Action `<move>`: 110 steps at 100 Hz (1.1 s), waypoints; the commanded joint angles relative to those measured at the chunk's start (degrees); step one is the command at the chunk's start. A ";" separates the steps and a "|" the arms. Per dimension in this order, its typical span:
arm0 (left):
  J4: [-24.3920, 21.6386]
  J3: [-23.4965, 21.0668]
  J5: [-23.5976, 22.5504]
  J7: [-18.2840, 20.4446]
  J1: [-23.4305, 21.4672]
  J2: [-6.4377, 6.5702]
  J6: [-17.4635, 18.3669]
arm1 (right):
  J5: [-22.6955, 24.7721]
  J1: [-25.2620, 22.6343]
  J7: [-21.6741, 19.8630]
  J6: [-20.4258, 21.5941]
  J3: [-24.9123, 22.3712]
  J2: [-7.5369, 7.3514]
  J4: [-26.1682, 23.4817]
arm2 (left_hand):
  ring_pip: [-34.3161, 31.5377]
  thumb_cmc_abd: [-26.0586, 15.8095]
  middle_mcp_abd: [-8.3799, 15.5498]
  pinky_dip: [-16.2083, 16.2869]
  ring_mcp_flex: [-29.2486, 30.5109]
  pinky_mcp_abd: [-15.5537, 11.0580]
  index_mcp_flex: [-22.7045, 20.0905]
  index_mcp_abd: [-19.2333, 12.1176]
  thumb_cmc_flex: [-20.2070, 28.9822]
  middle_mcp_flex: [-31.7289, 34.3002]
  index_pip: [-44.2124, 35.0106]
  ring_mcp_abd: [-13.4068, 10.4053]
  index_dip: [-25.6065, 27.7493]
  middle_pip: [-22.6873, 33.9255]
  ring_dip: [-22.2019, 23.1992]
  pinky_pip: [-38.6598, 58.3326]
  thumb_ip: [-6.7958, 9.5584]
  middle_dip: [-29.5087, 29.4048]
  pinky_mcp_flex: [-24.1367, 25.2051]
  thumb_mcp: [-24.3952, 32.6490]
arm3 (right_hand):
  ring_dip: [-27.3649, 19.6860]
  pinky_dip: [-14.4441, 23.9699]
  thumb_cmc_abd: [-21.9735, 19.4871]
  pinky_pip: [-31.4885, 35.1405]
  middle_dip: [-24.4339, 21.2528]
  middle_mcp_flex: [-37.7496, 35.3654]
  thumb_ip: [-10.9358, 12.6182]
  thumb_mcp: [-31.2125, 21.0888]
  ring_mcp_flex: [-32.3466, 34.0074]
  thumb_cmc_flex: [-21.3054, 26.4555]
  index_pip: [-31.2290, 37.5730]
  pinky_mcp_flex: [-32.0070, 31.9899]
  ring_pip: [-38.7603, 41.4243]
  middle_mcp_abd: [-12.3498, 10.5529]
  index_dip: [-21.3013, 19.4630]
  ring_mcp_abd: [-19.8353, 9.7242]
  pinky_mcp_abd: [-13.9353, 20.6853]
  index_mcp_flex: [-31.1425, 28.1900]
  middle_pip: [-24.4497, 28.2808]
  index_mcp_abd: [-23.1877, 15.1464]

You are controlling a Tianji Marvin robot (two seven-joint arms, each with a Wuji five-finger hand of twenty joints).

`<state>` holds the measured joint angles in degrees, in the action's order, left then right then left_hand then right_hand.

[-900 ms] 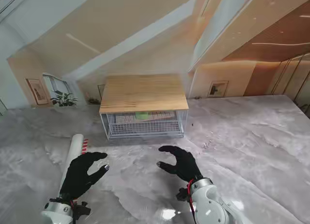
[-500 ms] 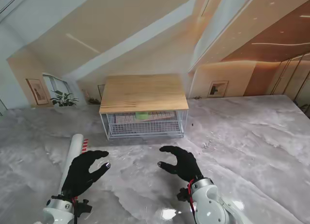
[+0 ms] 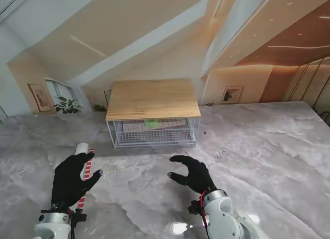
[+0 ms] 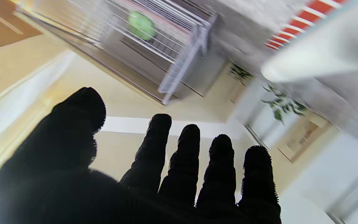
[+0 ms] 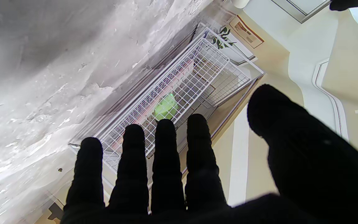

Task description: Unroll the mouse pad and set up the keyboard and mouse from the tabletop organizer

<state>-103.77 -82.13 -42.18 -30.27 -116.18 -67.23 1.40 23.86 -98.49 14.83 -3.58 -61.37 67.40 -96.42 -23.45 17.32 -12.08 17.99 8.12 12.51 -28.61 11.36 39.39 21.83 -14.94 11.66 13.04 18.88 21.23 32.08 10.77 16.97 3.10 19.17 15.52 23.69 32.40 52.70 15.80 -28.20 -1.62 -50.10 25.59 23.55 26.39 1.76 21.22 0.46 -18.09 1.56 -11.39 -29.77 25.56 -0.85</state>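
Left hand [image 3: 72, 178] hovers spread over the rolled pad [image 3: 82, 155], holding nothing. Right hand [image 3: 190, 173] waits empty, fingers apart. Best to pin one end, then roll it flat.

The counter [image 3: 258, 146] is glossy grey marble-look stone, the organizer [image 3: 153, 115] pairs a matt pale wood top with white-coated wire mesh, and both hands' fingers [image 4: 185, 155] wear matt black knitted cloth.

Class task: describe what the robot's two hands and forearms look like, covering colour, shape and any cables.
Both the left hand and the right hand are five-fingered and covered in black knit gloves. Each sits on a rounded, glossy white forearm segment. At each wrist there is a dark joint, with a thin red cable showing on the right one.
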 commanded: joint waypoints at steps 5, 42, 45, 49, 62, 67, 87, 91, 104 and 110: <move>-0.28 -0.96 -1.82 -0.58 -0.16 -0.33 -1.46 | -0.23 -0.18 -0.69 0.33 0.34 0.19 0.03 | 3.82 2.26 1.80 -0.54 -2.46 -1.96 4.35 0.45 1.24 -4.61 -0.58 -2.02 -0.28 0.38 -1.41 -3.39 1.28 -0.04 0.58 1.29 | -0.05 1.31 -1.23 -0.78 -0.85 0.23 0.77 0.80 -1.94 -0.74 -0.52 -0.82 -0.24 -0.11 -0.20 -0.81 0.23 -0.65 -0.57 -0.25; -1.34 -2.30 -7.62 6.57 -0.13 0.74 -19.08 | -1.03 0.72 -1.15 0.07 1.25 0.28 0.73 | 8.49 8.01 -0.49 4.32 -3.61 -1.40 9.17 4.18 0.05 -8.86 2.14 1.66 -2.61 -0.54 0.92 -6.72 -1.52 -1.07 0.50 0.53 | -0.04 1.32 -1.25 -0.80 -0.83 0.24 0.76 0.80 -1.96 -0.76 -0.52 -0.84 -0.22 -0.21 -0.19 -0.80 0.25 -0.57 -0.54 -0.24; -1.26 -2.35 -7.53 7.24 0.01 0.78 -19.83 | -1.12 0.85 -1.19 0.03 1.38 0.29 0.81 | 8.32 8.19 -0.74 4.53 -3.47 -1.28 9.03 4.37 -0.02 -8.71 2.20 1.94 -2.68 -0.52 1.05 -6.41 -1.66 -1.07 0.40 0.21 | -0.04 1.33 -1.25 -0.79 -0.83 0.24 0.76 0.78 -1.95 -0.76 -0.49 -0.83 -0.21 -0.08 -0.20 -0.76 0.22 -0.63 -0.54 -0.21; -1.13 -2.41 -7.47 8.17 0.18 0.86 -20.73 | -1.22 1.01 -1.28 -0.03 1.55 0.30 0.90 | 8.13 8.60 -1.08 4.61 -3.40 -1.10 9.04 4.74 -0.10 -8.68 2.30 2.29 -2.75 -0.59 1.13 -6.19 -1.81 -1.11 0.31 -0.12 | -0.05 1.33 -1.25 -0.79 -0.84 0.30 0.76 0.79 -1.99 -0.80 -0.50 -0.83 -0.24 -0.19 -0.19 -0.82 0.21 -0.60 -0.56 -0.24; -0.58 -2.49 -8.05 11.68 0.64 1.37 -23.11 | -1.45 1.45 -1.40 -0.23 2.08 0.35 1.17 | 7.34 9.15 -1.75 4.65 -3.24 -0.69 9.51 5.46 -0.09 -8.80 2.90 3.16 -2.98 -1.14 1.20 -5.08 -2.60 -1.37 0.09 -1.54 | -0.04 1.33 -1.24 -0.81 -0.83 0.29 0.76 0.76 -1.96 -0.76 -0.47 -0.85 -0.22 -0.16 -0.20 -0.81 0.21 -0.58 -0.53 -0.29; -0.13 -2.37 -8.31 12.90 0.98 1.58 -23.89 | -1.58 1.63 -1.45 -0.34 2.30 0.38 1.28 | 7.21 9.28 -1.78 4.56 -3.29 -0.74 9.83 5.44 0.08 -9.07 3.19 3.26 -3.06 -1.38 1.13 -4.75 -2.77 -1.48 0.13 -1.92 | -0.05 1.33 -1.26 -0.80 -0.83 0.31 0.76 0.76 -1.96 -0.77 -0.48 -0.84 -0.23 -0.11 -0.19 -0.86 0.19 -0.54 -0.53 -0.30; 2.40 -1.26 -9.40 15.56 2.99 2.18 -25.88 | -1.89 2.13 -1.73 -0.54 2.84 0.41 1.65 | 4.54 9.68 -2.68 3.84 -2.98 0.14 10.63 6.68 0.73 -9.52 4.22 4.55 -3.14 -1.35 1.26 -0.28 -3.17 -1.64 0.17 -3.75 | -0.05 1.33 -1.27 -0.82 -0.82 0.34 0.76 0.75 -2.01 -0.78 -0.46 -0.87 -0.24 -0.15 -0.19 -0.82 0.20 -0.47 -0.52 -0.27; 2.78 -0.97 -9.44 16.08 3.39 2.28 -26.14 | -1.92 2.19 -1.74 -0.54 2.88 0.42 1.73 | 3.45 9.58 -2.84 3.64 -3.05 0.32 10.78 6.97 0.70 -9.49 4.34 4.91 -3.18 -1.25 1.46 1.48 -3.22 -1.67 0.35 -4.18 | -0.05 1.33 -1.33 -0.82 -0.82 0.33 0.75 0.78 -1.98 -0.81 -0.44 -0.87 -0.23 -0.20 -0.19 -0.76 0.21 -0.50 -0.51 -0.27; 4.04 0.05 -9.79 17.66 4.85 2.61 -26.94 | -1.99 2.31 -1.71 -0.50 2.96 0.44 1.91 | -0.16 9.48 -3.81 3.81 -2.95 1.05 10.73 7.87 0.71 -8.98 4.57 6.32 -3.36 -0.97 2.01 7.22 -3.14 -1.72 0.83 -5.27 | -0.05 1.34 -1.31 -0.82 -0.81 0.34 0.76 0.75 -1.99 -0.79 -0.45 -0.86 -0.23 -0.20 -0.18 -0.84 0.20 -0.44 -0.49 -0.28; 4.74 0.61 -10.27 18.11 5.62 2.77 -27.39 | -2.02 2.29 -1.75 -0.51 2.93 0.44 1.91 | -1.58 9.54 -4.19 4.21 -2.78 1.35 10.72 8.20 0.85 -8.87 4.59 6.82 -3.41 -0.86 2.27 9.16 -3.04 -1.73 0.84 -5.36 | -0.05 1.34 -1.27 -0.82 -0.81 0.37 0.76 0.74 -1.99 -0.77 -0.43 -0.86 -0.24 -0.16 -0.19 -0.84 0.21 -0.46 -0.49 -0.26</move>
<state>-99.73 -82.10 -51.94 -13.43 -111.34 -64.48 -25.74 21.86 -95.98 13.87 -4.00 -58.68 67.64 -94.55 -23.46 25.31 -15.13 21.88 7.47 13.11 -19.61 17.94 38.81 14.64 -11.22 16.53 10.42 18.05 22.84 39.26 8.65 15.70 3.07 15.00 15.52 23.69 32.40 52.70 15.80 -28.20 -1.61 -50.10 25.59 23.55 26.39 1.75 21.22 0.47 -18.09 1.56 -11.39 -29.77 25.56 -0.85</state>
